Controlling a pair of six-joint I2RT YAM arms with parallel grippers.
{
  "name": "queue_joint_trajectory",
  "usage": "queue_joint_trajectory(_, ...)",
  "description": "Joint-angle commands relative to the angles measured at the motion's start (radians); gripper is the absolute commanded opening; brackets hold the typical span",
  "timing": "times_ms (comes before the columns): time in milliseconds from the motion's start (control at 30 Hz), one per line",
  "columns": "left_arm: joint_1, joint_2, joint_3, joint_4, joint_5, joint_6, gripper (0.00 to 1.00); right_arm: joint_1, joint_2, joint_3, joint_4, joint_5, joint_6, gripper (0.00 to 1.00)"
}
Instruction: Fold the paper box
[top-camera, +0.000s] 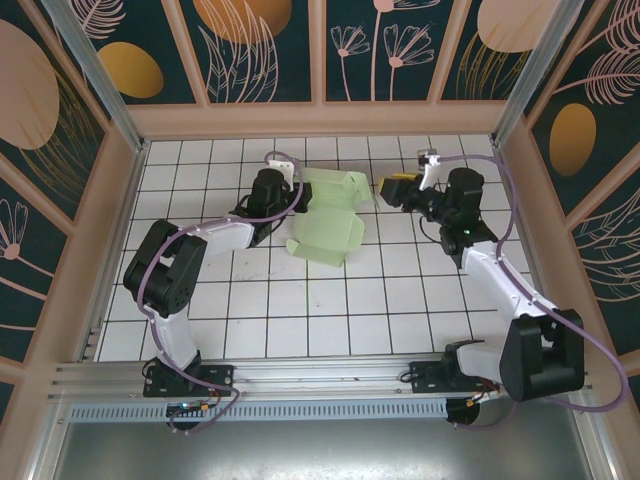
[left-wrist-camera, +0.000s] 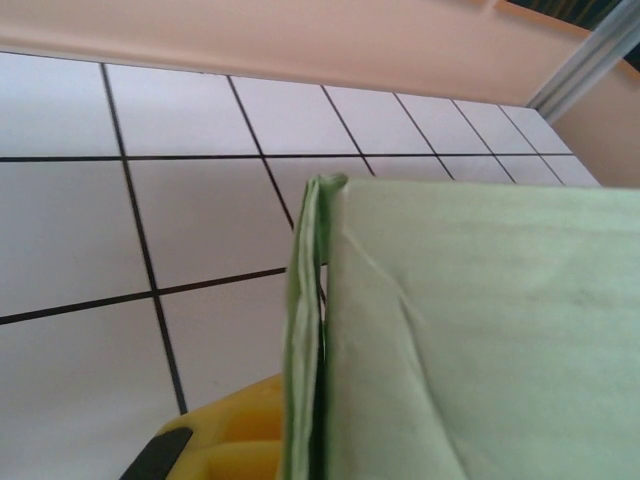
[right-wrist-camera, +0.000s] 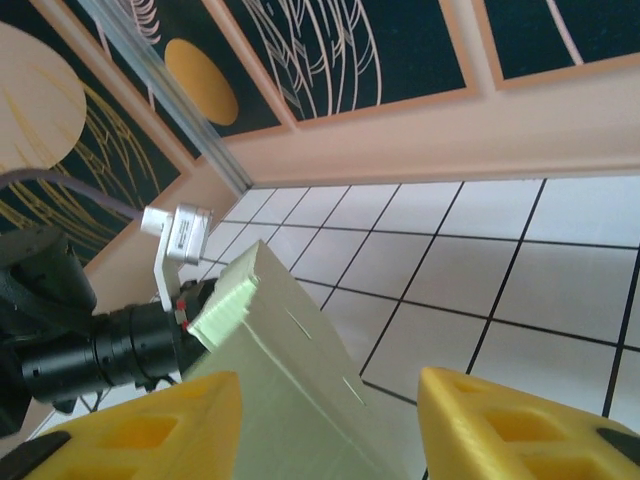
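Observation:
The paper box (top-camera: 330, 215) is a pale mint-green card piece, partly folded, lying on the white tiled floor at mid-back. My left gripper (top-camera: 293, 203) is shut on its left edge. In the left wrist view the doubled card edge (left-wrist-camera: 305, 330) runs up out of the jaws beside one yellow finger (left-wrist-camera: 225, 440), and a wide green panel (left-wrist-camera: 480, 330) covers the right half. My right gripper (top-camera: 384, 188) stands just off the box's right side. Its yellow fingers (right-wrist-camera: 140, 430) are spread apart, open, with a raised corner of the box (right-wrist-camera: 270, 340) reaching between them, close to the left finger.
Peach-framed patterned walls (top-camera: 320, 120) close in the tiled floor (top-camera: 330, 310) at the back and both sides, with aluminium posts (top-camera: 525, 70) in the corners. The left arm's wrist camera (right-wrist-camera: 180, 235) shows beyond the box. Open tiles lie in front of the box.

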Motion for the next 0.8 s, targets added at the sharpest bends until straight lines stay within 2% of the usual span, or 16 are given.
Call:
queue_joint_trajectory(0, 0.003, -0.01, 0.01, 0.067, 0.074, -0.008, 0.0, -0.008, 0.033, -0.026, 0.068, -0.111, -0.041, 0.46)
queue_joint_trajectory(133, 0.003, -0.006, 0.019, 0.062, 0.086, -0.014, 0.0, 0.002, 0.056, -0.04, 0.088, -0.165, -0.044, 0.44)
queue_joint_trajectory(400, 0.003, 0.004, 0.025, 0.059, 0.106, -0.021, 0.0, 0.06, 0.091, -0.036, 0.115, -0.168, -0.077, 0.42)
queue_joint_trajectory(767, 0.003, 0.004, 0.028, 0.061, 0.113, -0.027, 0.0, 0.16, 0.17, 0.069, -0.048, -0.019, -0.212, 0.41)
